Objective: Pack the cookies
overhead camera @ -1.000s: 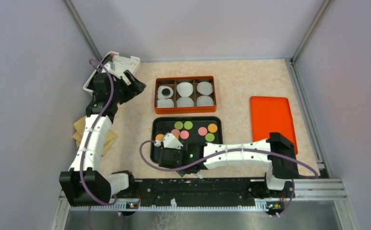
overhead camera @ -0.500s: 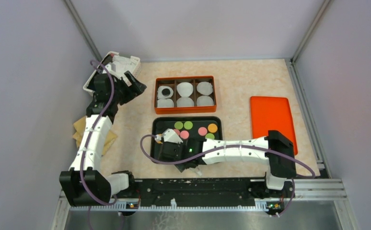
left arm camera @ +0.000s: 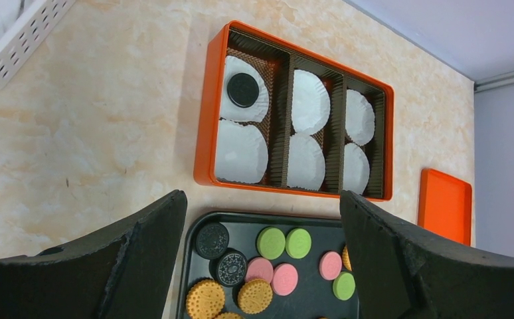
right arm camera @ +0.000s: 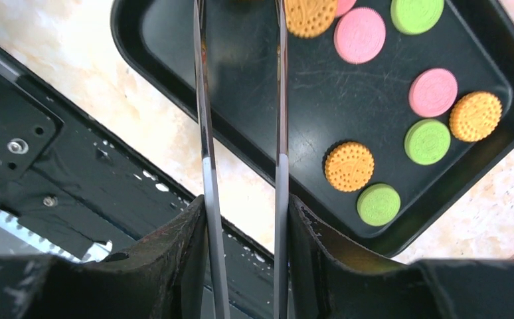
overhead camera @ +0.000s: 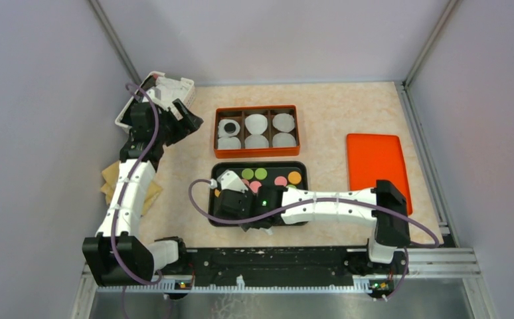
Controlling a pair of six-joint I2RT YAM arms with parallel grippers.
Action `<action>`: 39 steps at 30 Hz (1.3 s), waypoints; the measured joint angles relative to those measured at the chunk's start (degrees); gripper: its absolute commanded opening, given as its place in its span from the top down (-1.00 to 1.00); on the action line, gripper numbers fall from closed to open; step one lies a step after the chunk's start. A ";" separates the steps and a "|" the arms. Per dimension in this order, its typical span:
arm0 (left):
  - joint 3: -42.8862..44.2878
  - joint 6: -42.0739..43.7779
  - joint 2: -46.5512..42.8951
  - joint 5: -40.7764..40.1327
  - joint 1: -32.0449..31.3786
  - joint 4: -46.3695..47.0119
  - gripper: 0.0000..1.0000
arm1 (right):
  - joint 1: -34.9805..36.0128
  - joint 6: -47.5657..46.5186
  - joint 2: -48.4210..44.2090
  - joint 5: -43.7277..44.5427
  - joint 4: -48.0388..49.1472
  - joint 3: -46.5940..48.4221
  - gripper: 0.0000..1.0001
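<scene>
Many small flat cookies (right arm camera: 350, 166) lie in the black tray (right arm camera: 347, 93). They look light, stiff and crumbly, so pinch one softly by its edges. The right gripper (right arm camera: 240, 26) hangs over them, half apart. The left gripper (left arm camera: 261, 199) is wide and empty.

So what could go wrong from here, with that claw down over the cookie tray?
Two things, probably. The right gripper hangs over the black tray right beside an orange cookie and a pink cookie lying close together, so it may nudge or pinch both. And the paper liners in the orange box look light and sit crooked, so a dropped cookie might tip one.
</scene>
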 measured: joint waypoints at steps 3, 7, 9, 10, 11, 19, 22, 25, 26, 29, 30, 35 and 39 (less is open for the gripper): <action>0.00 0.20 0.00 0.02 0.04 -0.02 -0.83 | -0.04 -0.87 0.00 1.03 0.31 1.77 1.00; 0.00 0.35 0.00 0.00 0.09 -0.02 -0.83 | -0.28 -1.60 0.00 2.40 0.11 2.62 1.00; 0.00 0.35 0.02 -0.09 0.09 -0.02 -0.83 | -1.03 -2.08 0.00 3.63 -0.44 3.23 1.00; 0.00 0.35 0.02 -0.24 0.09 -0.02 -0.83 | -1.99 -2.49 0.00 4.11 -0.61 3.78 1.00; 0.00 0.35 0.04 -0.26 0.13 -0.04 -0.83 | -3.06 -3.02 0.00 4.31 -0.50 4.17 1.00; 0.02 0.59 0.37 -1.22 0.37 -0.02 -0.83 | -12.98 -8.76 -0.09 5.20 1.68 7.74 1.00; 0.02 0.66 1.22 -1.44 0.42 -0.02 -0.83 | -14.45 -11.08 0.94 5.05 2.62 11.08 1.00; 0.17 0.76 2.36 -1.57 0.42 -0.07 -0.83 | -15.72 -13.31 3.74 4.22 5.14 14.23 1.00; 0.37 0.81 2.73 -1.55 0.42 -0.13 -0.83 | -16.26 -13.97 4.94 3.76 6.05 14.82 1.00; 0.76 0.83 3.23 -1.68 0.48 -0.09 -0.83 | -18.29 -15.63 8.55 2.19 7.43 16.06 1.00; 0.79 0.85 3.26 -1.73 0.48 -0.07 -0.83 | -19.10 -16.11 9.64 1.53 8.11 16.06 1.00; 1.09 0.94 3.74 -1.92 0.52 -0.07 -0.83 | -22.36 -18.01 14.75 -0.48 9.07 16.87 1.00; 1.29 1.05 3.89 -2.14 0.57 -0.09 -0.83 | -23.23 -18.80 16.59 -1.33 10.38 17.40 1.00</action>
